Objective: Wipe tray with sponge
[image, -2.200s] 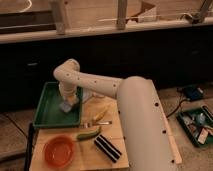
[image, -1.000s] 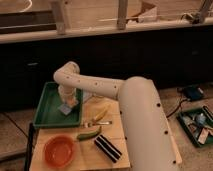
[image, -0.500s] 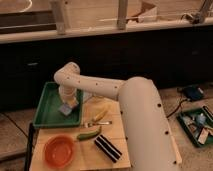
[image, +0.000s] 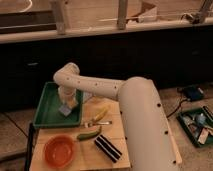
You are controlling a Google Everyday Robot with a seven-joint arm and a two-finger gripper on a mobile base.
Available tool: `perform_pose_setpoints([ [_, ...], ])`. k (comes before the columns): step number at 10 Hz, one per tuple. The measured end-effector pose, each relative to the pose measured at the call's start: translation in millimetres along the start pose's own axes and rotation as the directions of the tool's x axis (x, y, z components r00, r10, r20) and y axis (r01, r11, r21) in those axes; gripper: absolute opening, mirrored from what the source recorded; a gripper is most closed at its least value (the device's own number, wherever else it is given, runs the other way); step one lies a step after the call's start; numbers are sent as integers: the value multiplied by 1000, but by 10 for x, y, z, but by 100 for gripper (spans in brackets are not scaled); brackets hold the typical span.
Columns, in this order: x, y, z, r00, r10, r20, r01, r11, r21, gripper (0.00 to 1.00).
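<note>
- Reaching down into the green tray (image: 47, 111), the tool (image: 68, 104) sits at its 3 o'clock side, over the blue-grey sponge (image: 65, 109).
- Whether the tool grips it, I cannot tell.
- Orange bowl (image: 59, 150) lies at 6 o'clock from the tray on the tabletop (image: 117, 135).

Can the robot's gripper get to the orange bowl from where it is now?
Probably yes. The gripper is over the sponge in the green tray, and the orange bowl sits uncovered on the table nearby, nothing blocking it.
</note>
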Motion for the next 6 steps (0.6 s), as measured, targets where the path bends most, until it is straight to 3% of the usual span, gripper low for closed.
perform_pose_setpoints([
  [6,-9,40,18,1000,-10,0,10,1000,-2,1],
])
